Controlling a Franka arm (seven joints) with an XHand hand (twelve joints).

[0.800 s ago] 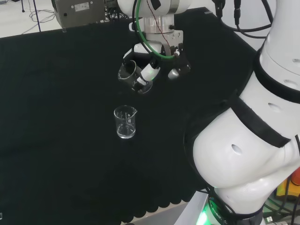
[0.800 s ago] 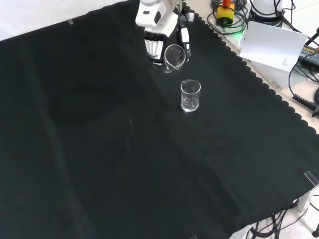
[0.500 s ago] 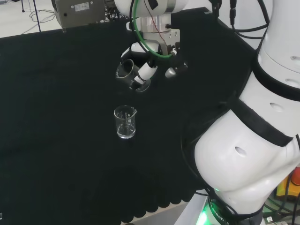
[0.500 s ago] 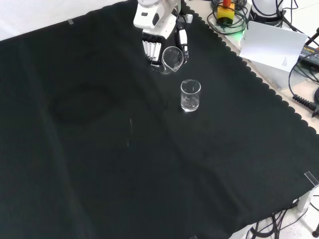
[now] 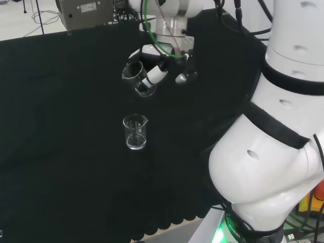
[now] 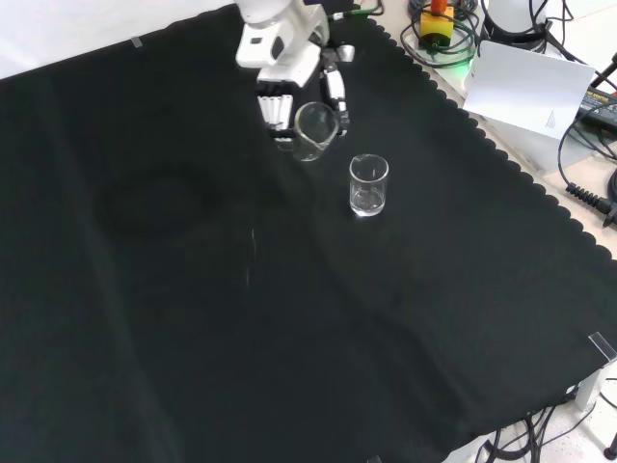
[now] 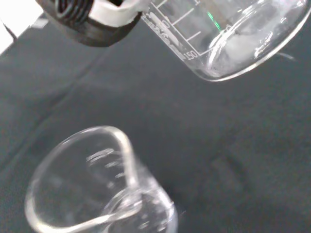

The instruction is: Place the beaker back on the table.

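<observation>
A clear glass beaker point(image 5: 135, 75) point(image 6: 313, 130) hangs tilted above the black cloth, and my hand point(image 5: 158, 71) point(image 6: 281, 87) is shut on it with fingers curled round its wall. In the wrist view the held beaker point(image 7: 228, 39) is close, with a fingertip point(image 7: 90, 22) beside its printed scale. A second clear beaker point(image 5: 135, 132) point(image 6: 368, 184) point(image 7: 97, 189) stands upright on the cloth, apart from the hand and below it in the head view.
The black cloth point(image 6: 193, 318) covers the bench, with a scalloped edge point(image 6: 501, 159) at the front view's right. Cables and a white sheet point(image 6: 530, 87) lie beyond that edge. The arm's white links point(image 5: 273, 152) stand at the head view's right.
The hand has carried the tilted beaker away from the standing beaker, slightly up and left in the head view, and left and slightly down in the front view. The standing beaker has not moved.
</observation>
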